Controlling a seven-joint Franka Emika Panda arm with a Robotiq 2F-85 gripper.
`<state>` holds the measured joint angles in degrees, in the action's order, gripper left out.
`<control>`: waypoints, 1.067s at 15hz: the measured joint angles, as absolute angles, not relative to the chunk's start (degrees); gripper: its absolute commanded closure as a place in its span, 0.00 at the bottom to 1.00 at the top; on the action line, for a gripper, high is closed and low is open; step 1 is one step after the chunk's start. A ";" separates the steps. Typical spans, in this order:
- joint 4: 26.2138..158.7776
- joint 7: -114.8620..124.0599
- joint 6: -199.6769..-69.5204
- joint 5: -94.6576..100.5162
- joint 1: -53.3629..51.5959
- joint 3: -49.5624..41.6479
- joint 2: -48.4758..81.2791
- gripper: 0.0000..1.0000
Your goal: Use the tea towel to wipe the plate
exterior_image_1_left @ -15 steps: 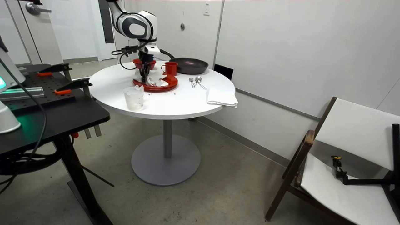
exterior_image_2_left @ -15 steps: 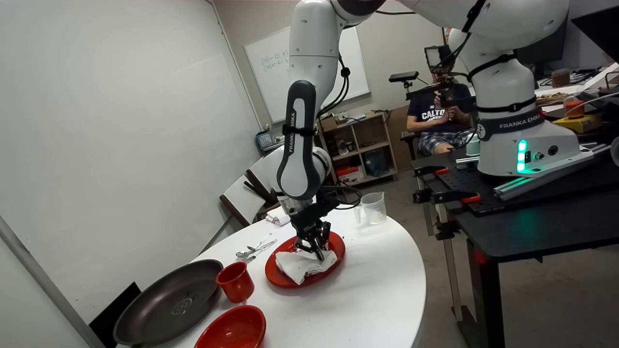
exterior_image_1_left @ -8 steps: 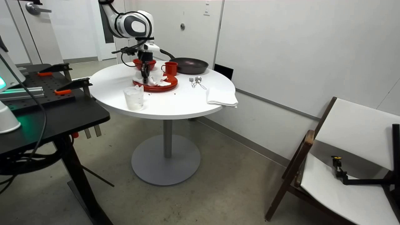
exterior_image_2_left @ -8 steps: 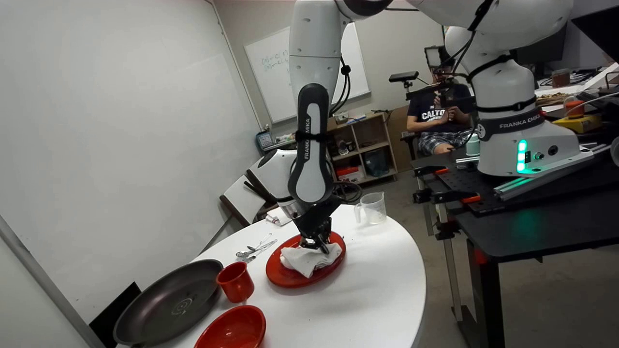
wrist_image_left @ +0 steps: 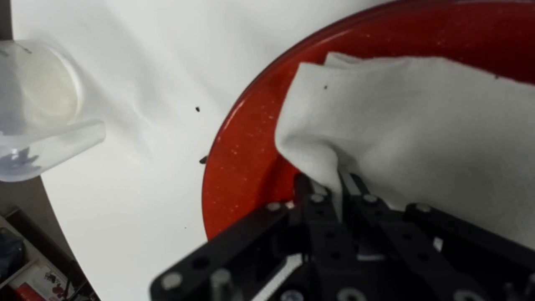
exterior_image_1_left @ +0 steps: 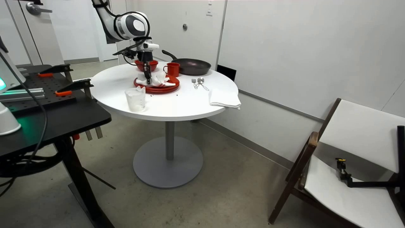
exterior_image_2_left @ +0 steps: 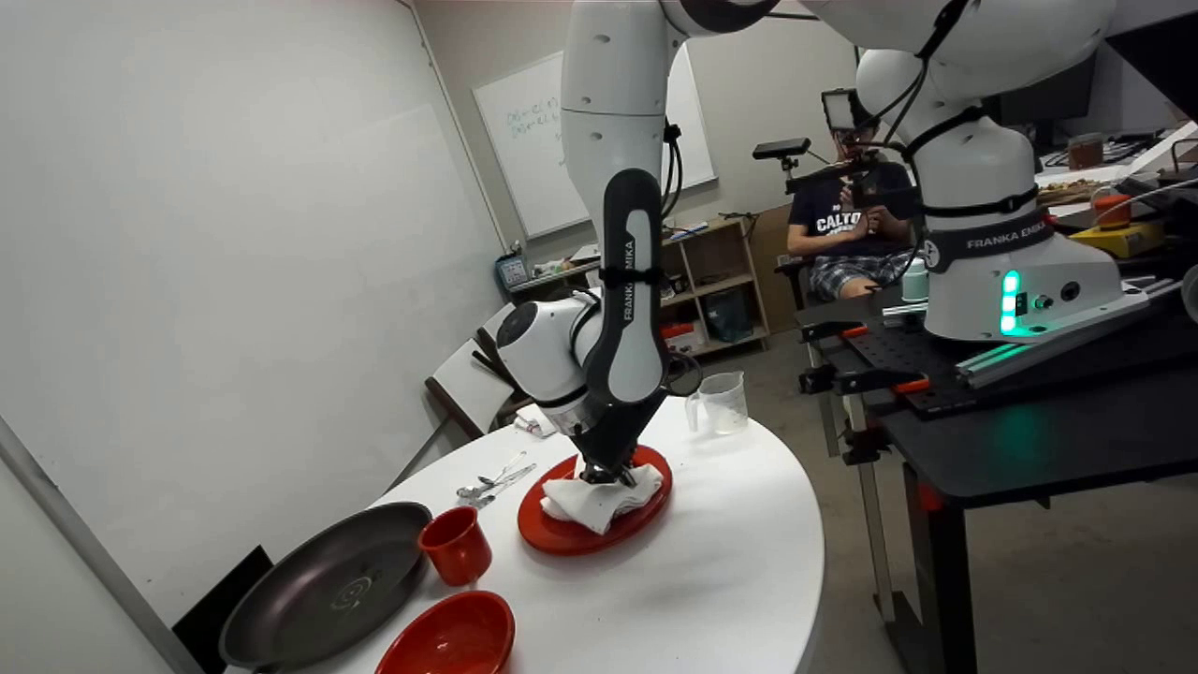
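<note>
The plate [wrist_image_left: 234, 179], wide, round and red-orange, lies on the white table with pale specks along its rim. Bunched on top of it is the white tea towel [wrist_image_left: 393, 113], a few dark bits on its cloth. My gripper [wrist_image_left: 330, 184] is shut on a fold of the towel, which runs up between the two fingers. In both exterior views the gripper [exterior_image_2_left: 614, 476] points down over the plate [exterior_image_2_left: 535, 532], with the towel [exterior_image_2_left: 594, 507] bunched up below and beside it. The plate's middle is hidden under the cloth.
A clear plastic jug [exterior_image_1_left: 136, 99] stands close to the plate. Around it are a red mug [exterior_image_2_left: 456, 546], a red bowl [exterior_image_2_left: 454, 638], a black frying pan [exterior_image_2_left: 328, 590], cutlery [exterior_image_1_left: 200, 83] and a folded white cloth [exterior_image_1_left: 224, 98] at the table's edge. Dark crumbs [wrist_image_left: 203, 159] lie beside the plate.
The gripper has drawn the towel a short way across the plate, up and slightly right in an exterior view. The plate has shifted slightly with it. The grip has stayed shut.
</note>
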<state>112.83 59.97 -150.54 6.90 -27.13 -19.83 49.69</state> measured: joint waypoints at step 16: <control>114.55 60.12 -160.85 6.29 -25.60 -20.14 49.64 0.98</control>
<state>114.55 60.12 -160.85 6.29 -25.60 -20.14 49.64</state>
